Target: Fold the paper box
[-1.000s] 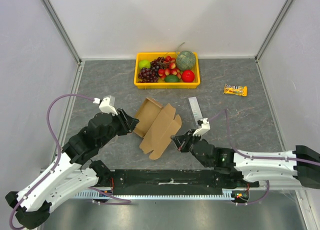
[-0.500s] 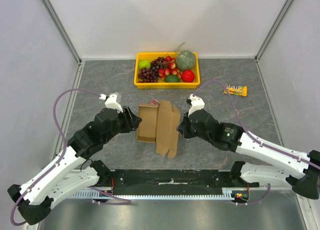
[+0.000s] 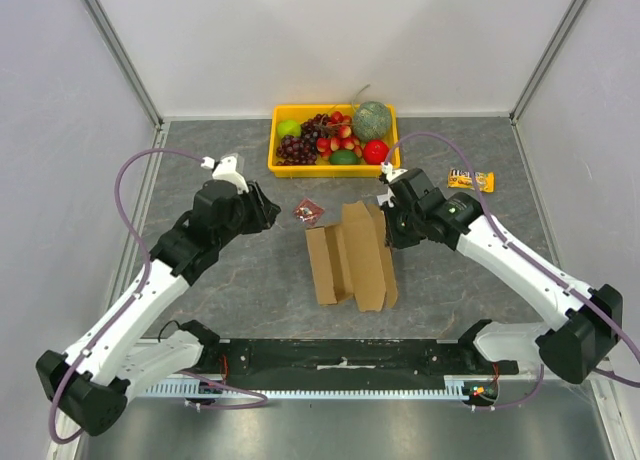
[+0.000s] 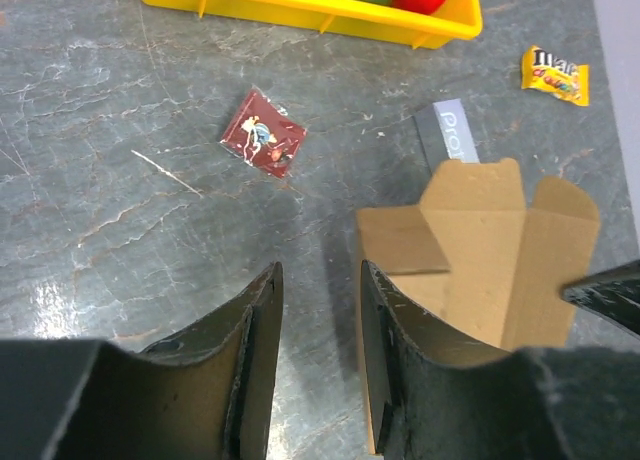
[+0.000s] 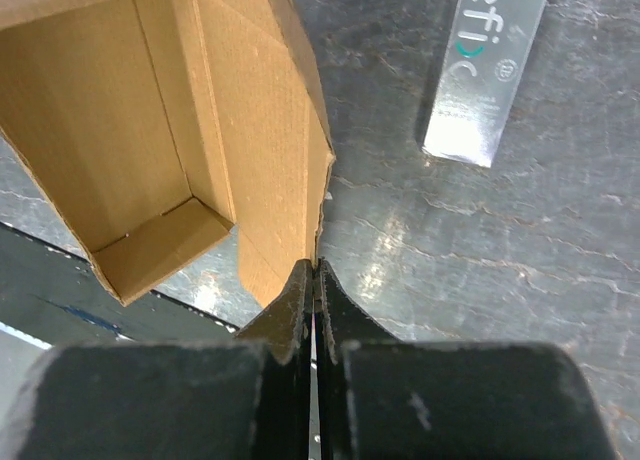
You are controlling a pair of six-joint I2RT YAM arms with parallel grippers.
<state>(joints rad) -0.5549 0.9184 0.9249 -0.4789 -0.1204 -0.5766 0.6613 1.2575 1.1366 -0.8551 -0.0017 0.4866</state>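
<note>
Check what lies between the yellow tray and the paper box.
A small red packet and a grey printed strip lie beyond the paper box, both clear in the left wrist view.

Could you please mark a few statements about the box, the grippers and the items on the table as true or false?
1. The right gripper is closed on an edge of the paper box. True.
2. The left gripper holds the small red packet. False: its jaws are open and empty, and the packet lies apart from it on the table.
3. The paper box sits inside the yellow tray. False: it lies on the table nearer the arms, and the tray holds fruit.
4. A yellow candy packet lies on the table to the right of the tray. True.
</note>
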